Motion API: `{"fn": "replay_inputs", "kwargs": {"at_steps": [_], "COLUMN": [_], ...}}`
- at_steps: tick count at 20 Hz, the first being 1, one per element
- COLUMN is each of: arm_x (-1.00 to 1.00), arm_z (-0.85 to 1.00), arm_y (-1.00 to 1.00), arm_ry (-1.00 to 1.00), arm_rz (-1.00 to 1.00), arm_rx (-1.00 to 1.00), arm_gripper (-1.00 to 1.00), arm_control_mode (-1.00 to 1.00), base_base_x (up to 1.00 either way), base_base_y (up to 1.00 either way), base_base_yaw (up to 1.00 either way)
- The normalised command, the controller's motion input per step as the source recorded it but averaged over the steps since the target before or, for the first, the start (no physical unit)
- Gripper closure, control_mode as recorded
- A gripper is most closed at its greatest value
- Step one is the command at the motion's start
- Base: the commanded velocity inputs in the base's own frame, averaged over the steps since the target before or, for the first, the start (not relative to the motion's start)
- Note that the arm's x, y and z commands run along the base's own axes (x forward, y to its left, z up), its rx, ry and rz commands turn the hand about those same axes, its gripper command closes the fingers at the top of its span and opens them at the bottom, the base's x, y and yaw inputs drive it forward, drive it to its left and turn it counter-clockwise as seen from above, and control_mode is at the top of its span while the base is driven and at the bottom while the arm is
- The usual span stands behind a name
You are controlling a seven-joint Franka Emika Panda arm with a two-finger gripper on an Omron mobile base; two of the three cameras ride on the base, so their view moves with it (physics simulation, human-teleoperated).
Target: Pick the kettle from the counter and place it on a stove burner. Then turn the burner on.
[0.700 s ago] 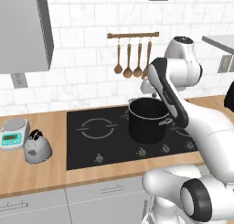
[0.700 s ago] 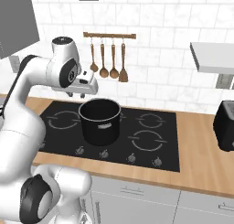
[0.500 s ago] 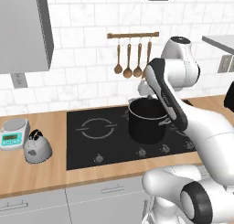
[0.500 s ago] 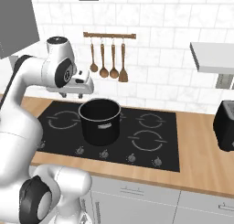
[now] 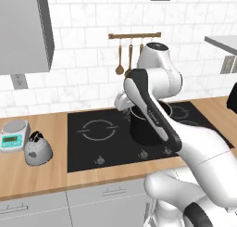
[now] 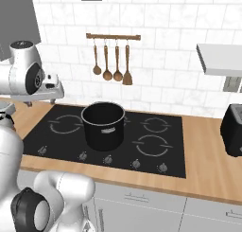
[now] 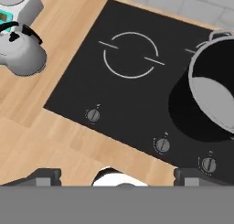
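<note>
So the gripper (image 7: 116, 175) is seen hanging high over the front edge of the black glass cooktop (image 7: 137, 97), jaws spread wide with nothing held between them. In the hand view the two dark finger tips (image 7: 43, 175) sit far apart at the bottom, and the counter (image 7: 55, 145) strip with the knobs (image 7: 93, 114) is right ahead of them.

The kettle (image 7: 20, 51) is parked on the wooden counter off to the far left of the jaws, well apart from them, upright, its black handle arched on top. It's just beside a small kitchen scale (image 5: 13, 134) with a teal display, seen in the left base view, where the kettle (image 5: 37, 148) sits left of the cooktop.

The stove burner (image 7: 131, 55), a large pale ring, is straight ahead of the jaws. A big black pot (image 7: 208, 102) is standing to the right of the jaws on the cooktop. Wooden utensils (image 6: 111, 65) are hung on a wall rail behind.
</note>
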Motion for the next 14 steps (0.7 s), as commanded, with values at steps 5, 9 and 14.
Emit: {"fn": "replay_inputs", "kwargs": {"at_steps": [5, 9, 14], "arm_x": [-0.30, -0.28, -0.19], "arm_z": [-0.01, -0.16, -0.31], "arm_y": [1.00, 1.00, 1.00], "arm_ry": [0.00, 0.00, 0.00], "arm_rz": [0.21, 0.20, 0.16], "arm_rx": [0.00, 0.00, 0.00], "arm_gripper": [-1.00, -1.00, -1.00], "arm_control_mode": [-1.00, -1.00, -1.00], "base_base_x": [0.00, 0.00, 0.00], "base_base_y": [0.00, 0.00, 0.00], "base_base_yaw": [0.00, 0.00, 0.00]}}
